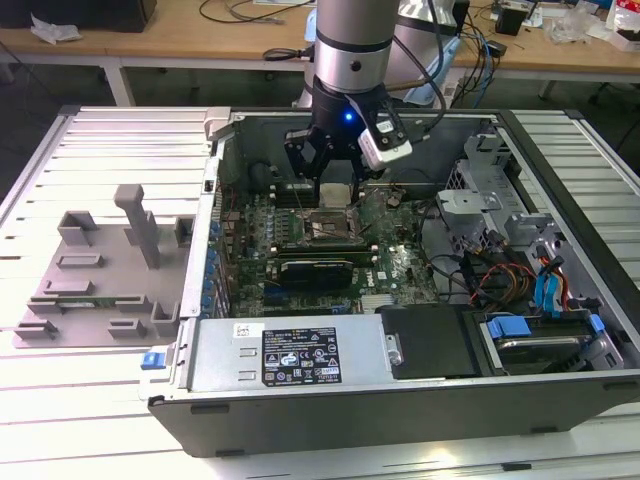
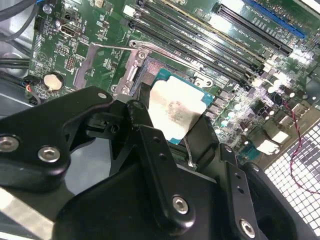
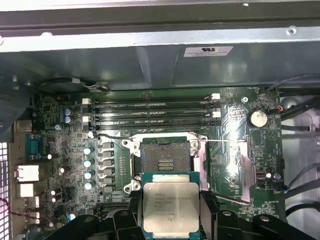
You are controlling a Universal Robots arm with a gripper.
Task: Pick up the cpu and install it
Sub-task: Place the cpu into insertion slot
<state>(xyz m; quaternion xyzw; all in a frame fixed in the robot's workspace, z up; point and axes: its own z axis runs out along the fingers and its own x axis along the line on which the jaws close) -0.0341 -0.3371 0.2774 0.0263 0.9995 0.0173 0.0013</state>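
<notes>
Nearest the lens, the open computer case (image 1: 300, 400) lies on its side on a ribbed white table (image 1: 100, 150). Its circuit board (image 1: 400, 265) faces up, which lets the arm reach in from above. In the exterior view the claw (image 1: 335, 192) hangs inside the case, just over the open socket (image 1: 330, 228). The grey tray (image 1: 95, 270) sits right beside the case, on the exterior view's left.

In the second wrist view the claw's black links loom closest, and beyond them its fingers (image 2: 142, 107) pinch the cpu (image 2: 175, 112). The socket's metal frame (image 2: 127, 65) is swung back, leaving the seat uncovered beneath the chip.

In the first wrist view the cpu (image 3: 171, 207) rides silver side up, caught by two opposite edges. It is held above the board close to the socket (image 3: 164, 162) and is not seated in it. The memory slots (image 3: 152, 112) run beyond. The claw is closed only to the chip's width and clenched on it. The edge grip probably keeps the underside free and the chip level for its seat.
</notes>
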